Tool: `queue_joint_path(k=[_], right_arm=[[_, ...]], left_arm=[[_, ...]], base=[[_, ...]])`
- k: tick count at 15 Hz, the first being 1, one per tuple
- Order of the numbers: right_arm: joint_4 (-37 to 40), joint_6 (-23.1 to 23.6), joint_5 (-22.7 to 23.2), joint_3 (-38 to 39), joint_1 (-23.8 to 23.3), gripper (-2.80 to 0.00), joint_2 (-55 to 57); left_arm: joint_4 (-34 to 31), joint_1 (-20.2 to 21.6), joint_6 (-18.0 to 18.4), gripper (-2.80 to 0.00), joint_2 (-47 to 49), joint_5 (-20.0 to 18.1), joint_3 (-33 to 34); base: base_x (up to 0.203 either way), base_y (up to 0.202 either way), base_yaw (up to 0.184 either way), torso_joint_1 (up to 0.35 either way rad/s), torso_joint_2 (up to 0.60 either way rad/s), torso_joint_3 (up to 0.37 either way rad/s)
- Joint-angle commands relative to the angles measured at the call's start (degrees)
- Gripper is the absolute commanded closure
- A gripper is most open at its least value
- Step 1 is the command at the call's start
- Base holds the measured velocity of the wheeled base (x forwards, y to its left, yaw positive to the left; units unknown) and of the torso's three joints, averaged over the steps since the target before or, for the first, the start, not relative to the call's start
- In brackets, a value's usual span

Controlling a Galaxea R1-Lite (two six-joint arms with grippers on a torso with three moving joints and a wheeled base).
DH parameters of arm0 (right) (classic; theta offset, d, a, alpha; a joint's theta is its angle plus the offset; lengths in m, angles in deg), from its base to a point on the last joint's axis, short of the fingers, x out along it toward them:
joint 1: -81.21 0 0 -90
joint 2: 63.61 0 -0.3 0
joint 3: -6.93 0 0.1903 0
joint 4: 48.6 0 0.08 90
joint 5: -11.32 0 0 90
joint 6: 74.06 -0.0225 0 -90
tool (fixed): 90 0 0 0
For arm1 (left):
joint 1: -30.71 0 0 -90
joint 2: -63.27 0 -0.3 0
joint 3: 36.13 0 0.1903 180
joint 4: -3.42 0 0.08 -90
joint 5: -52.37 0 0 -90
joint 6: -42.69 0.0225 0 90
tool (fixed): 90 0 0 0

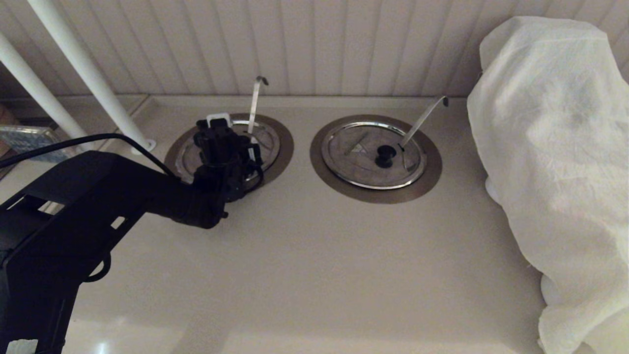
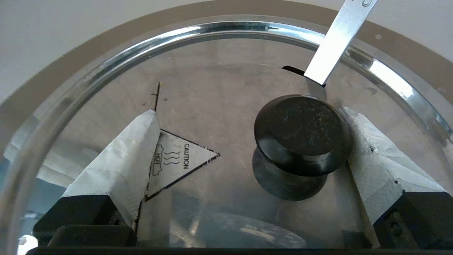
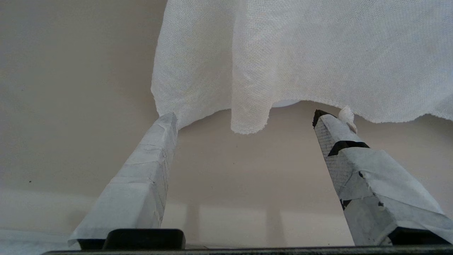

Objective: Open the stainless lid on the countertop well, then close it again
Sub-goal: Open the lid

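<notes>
The stainless lid [image 1: 269, 139] lies flat in the countertop well [image 1: 284, 153], with the near-upright ladle handle [image 1: 254, 104] rising through its notch. My left gripper [image 1: 231, 147] hangs just over it and hides the knob in the head view. In the left wrist view the left gripper [image 2: 247, 111] is open above the lid [image 2: 226, 81]. The black knob [image 2: 300, 132] stands between the fingers, close against one finger [image 2: 368, 148] and far from the other, which covers part of the triangle mark [image 2: 180, 159]. The bronze-grey ring [image 2: 70, 60] and ladle handle [image 2: 336, 39] show too.
The twin lid [image 1: 373, 155] with its far-leaning handle [image 1: 422, 120] sits in the ring to the right. A big white cloth [image 1: 550, 147] covers something at the right. My right gripper [image 3: 244, 116] is open, parked over the counter at the cloth's hem [image 3: 300, 53]. White poles [image 1: 88, 73] stand at the back left.
</notes>
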Motion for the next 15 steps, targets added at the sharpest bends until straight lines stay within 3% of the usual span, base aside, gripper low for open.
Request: queue_joint_path(k=[1,5,12,15], right_arm=[[0.0,0.0,0.0,0.1,0.0,-2.8,-0.1],[0.0,0.0,0.0,0.1,0.0,-2.8,-0.1],[0.0,0.0,0.0,0.1,0.0,-2.8,-0.1],[0.0,0.0,0.0,0.1,0.0,-2.8,-0.1]], left_arm=[[0.2,1.0,1.0,-2.8,-1.4,0.2,0.2],[-0.1,3.4,1.5,-2.8,-5.3,-0.5,1.7],[0.0,3.8,3.2,-2.8,-8.0,-0.9,4.4],[0.3,5.0,5.3,-2.8,-8.4,-0.9,6.0]], base=[[0.0,0.0,0.0,0.0,0.0,0.0],[0.0,0.0,0.0,0.0,0.0,0.0],[0.0,0.0,0.0,0.0,0.0,0.0],[0.0,0.0,0.0,0.0,0.0,0.0]])
